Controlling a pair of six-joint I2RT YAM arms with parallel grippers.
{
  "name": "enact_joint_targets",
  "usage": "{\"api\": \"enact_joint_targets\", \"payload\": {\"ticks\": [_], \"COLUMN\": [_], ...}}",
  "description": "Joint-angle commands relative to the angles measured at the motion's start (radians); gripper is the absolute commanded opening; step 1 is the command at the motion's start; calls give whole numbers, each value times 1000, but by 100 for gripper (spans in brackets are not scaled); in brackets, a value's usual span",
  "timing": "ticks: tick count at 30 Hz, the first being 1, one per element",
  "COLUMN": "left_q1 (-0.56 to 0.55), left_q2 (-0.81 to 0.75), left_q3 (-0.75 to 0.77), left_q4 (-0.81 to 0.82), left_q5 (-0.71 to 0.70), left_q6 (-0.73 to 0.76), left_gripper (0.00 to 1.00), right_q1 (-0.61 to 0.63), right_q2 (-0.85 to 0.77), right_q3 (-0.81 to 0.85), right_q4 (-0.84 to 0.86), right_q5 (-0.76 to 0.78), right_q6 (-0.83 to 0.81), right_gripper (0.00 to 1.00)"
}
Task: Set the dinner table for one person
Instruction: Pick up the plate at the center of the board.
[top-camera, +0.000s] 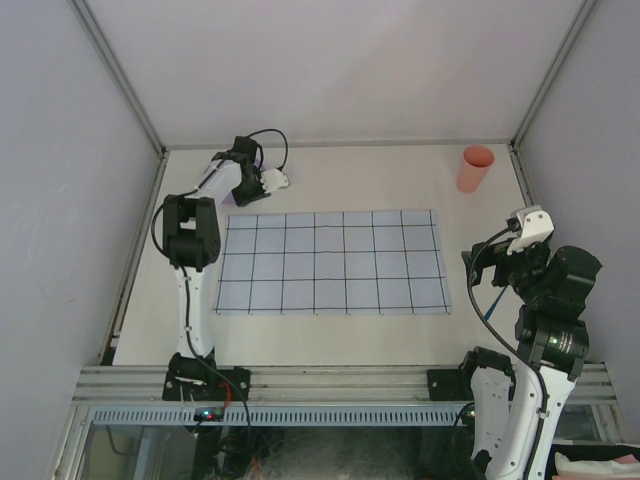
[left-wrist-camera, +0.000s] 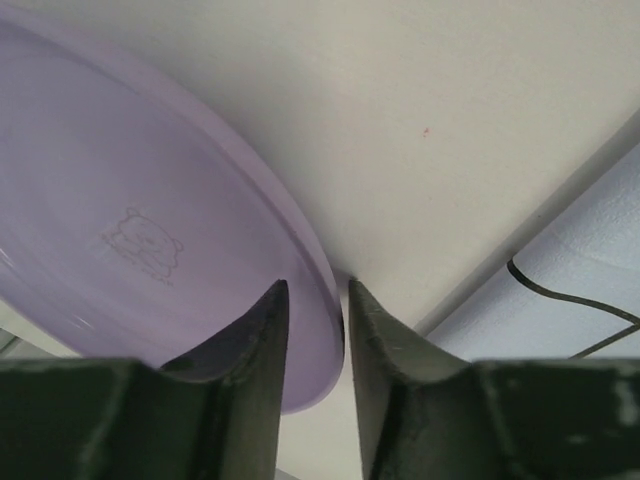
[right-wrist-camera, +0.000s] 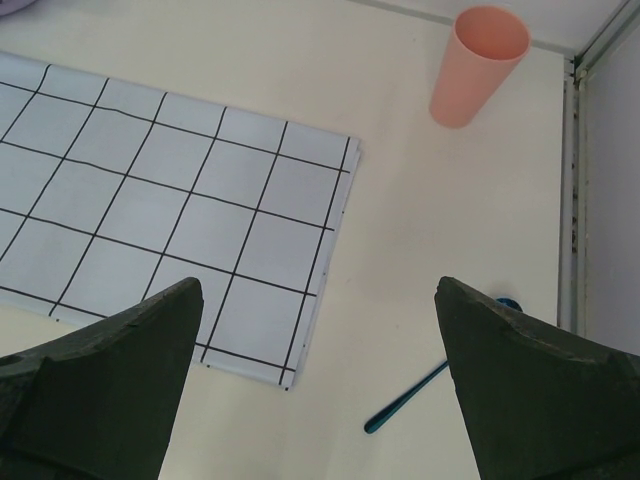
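Note:
The dinner table (top-camera: 380, 180) is a plain off-white top. At its far left, my left gripper (top-camera: 278, 181) reaches down to a purple plate (left-wrist-camera: 130, 200). In the left wrist view the left gripper (left-wrist-camera: 312, 285) has one finger over the plate's inside and the other just outside its rim, with the jaws drawn in narrow on that rim. In the top view the arm mostly hides the plate. My right gripper (top-camera: 522, 232) hangs above the table's right side. In its own view the right gripper (right-wrist-camera: 318, 290) is wide open and holds nothing.
A blue-grey cloth with a dark grid (top-camera: 330, 262) lies flat mid-table. A pink cup (top-camera: 476, 168) stands upright at the far right corner. A teal utensil (right-wrist-camera: 420, 395) lies on the table right of the cloth, below the right gripper. Aluminium rails and grey walls bound the table.

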Motion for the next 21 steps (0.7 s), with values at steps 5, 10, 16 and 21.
{"api": "enact_joint_targets", "payload": {"ticks": [5,10,16,21], "left_q1": [0,-4,-25,-54], "left_q2": [19,-11,-105,-265], "left_q3": [67,50,-24,-130], "left_q4": [-2,42,92,147], "left_q5": [-48,-93,-154,-156], "left_q6": [18,16,-4,-37], "left_gripper": [5,0,0,0], "right_q1": [-9,-11,-11,-11], "right_q2": [0,-10,-29,-43], "right_q3": [39,31,2,-28], "right_q4": [6,4,25,40], "right_q5": [-30,-31,-43,-73], "right_q6": [-9,-13,2,12], "right_gripper": [100,100,100,100]}}
